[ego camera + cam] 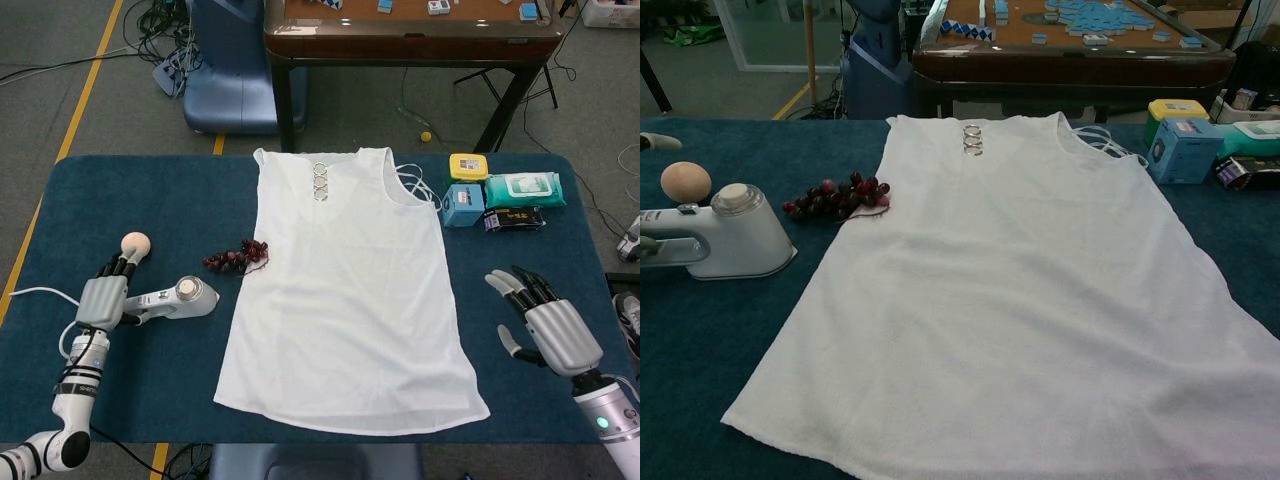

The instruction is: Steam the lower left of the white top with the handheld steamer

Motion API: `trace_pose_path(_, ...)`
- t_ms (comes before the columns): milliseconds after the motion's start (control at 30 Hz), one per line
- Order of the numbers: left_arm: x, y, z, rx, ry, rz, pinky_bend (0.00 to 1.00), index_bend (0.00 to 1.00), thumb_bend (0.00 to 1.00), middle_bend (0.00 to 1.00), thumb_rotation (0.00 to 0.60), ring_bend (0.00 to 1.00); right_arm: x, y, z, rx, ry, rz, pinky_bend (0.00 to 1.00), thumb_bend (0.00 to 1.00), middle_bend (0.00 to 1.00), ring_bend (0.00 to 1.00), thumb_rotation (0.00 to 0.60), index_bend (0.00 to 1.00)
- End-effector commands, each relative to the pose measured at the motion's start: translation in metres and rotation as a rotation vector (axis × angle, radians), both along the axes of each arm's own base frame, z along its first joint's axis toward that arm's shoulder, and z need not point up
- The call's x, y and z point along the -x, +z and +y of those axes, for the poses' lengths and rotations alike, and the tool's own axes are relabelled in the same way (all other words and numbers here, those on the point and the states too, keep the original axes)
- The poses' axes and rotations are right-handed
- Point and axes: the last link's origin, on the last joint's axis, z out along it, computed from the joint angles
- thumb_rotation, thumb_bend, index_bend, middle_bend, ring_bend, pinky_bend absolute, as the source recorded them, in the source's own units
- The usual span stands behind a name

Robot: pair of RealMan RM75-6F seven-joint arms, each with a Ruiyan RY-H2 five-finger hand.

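While the steamer (178,298) stands upright on the blue table (140,190), off the top's (345,290) left edge and not touching the cloth, I see my left hand (102,296) at the handle end. Its fingers (118,264) stretch forward past the handle toward the peach ball (135,242), and I cannot tell from either view whether the hand has any hold on the handle; in the chest view only a fingertip shows at the left edge, with the handle running out of frame. My right hand (548,327) hovers over the table well to the right of the top, fingers spread wide and holding nothing.

From the chest camera the steamer's (725,235) round cap points up and its flat base faces down, with a strip of bare table between the steamer and the top. That top lies flat, neckline away from me, its ring trim (319,181) at the collar, and its lower left corner sits near the table's front edge. Grapes (236,256) rest just beside the top's left edge, ahead of the steamer. At the far right are a yellow tin (468,166), a blue box (463,205) and a wipes pack (524,189), close together.
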Motion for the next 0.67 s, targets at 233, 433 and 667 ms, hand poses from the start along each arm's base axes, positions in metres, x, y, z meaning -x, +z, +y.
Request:
trace_pose_path(233,0.001,0.039,-0.037,-0.121,-0.011,0.037,0.16,0.00,0.00,0.08,0.600,0.06,0.021,0.000,0.003,0.028,-0.078,0.040,0.08,0.49,0.14,0.03,0.600,0.03)
trace_pose_path(433,0.005,0.058,-0.073,-0.167,-0.002,0.054,0.16,0.03,0.00,0.09,0.600,0.06,0.029,0.004,0.011,0.055,-0.107,0.044,0.08,0.49,0.15,0.03,0.600,0.03)
trace_pose_path(667,0.005,0.075,-0.112,-0.204,0.028,0.077,0.15,0.07,0.00,0.10,0.600,0.07,0.030,0.004,0.017,0.063,-0.113,0.056,0.08,0.49,0.15,0.03,0.600,0.03)
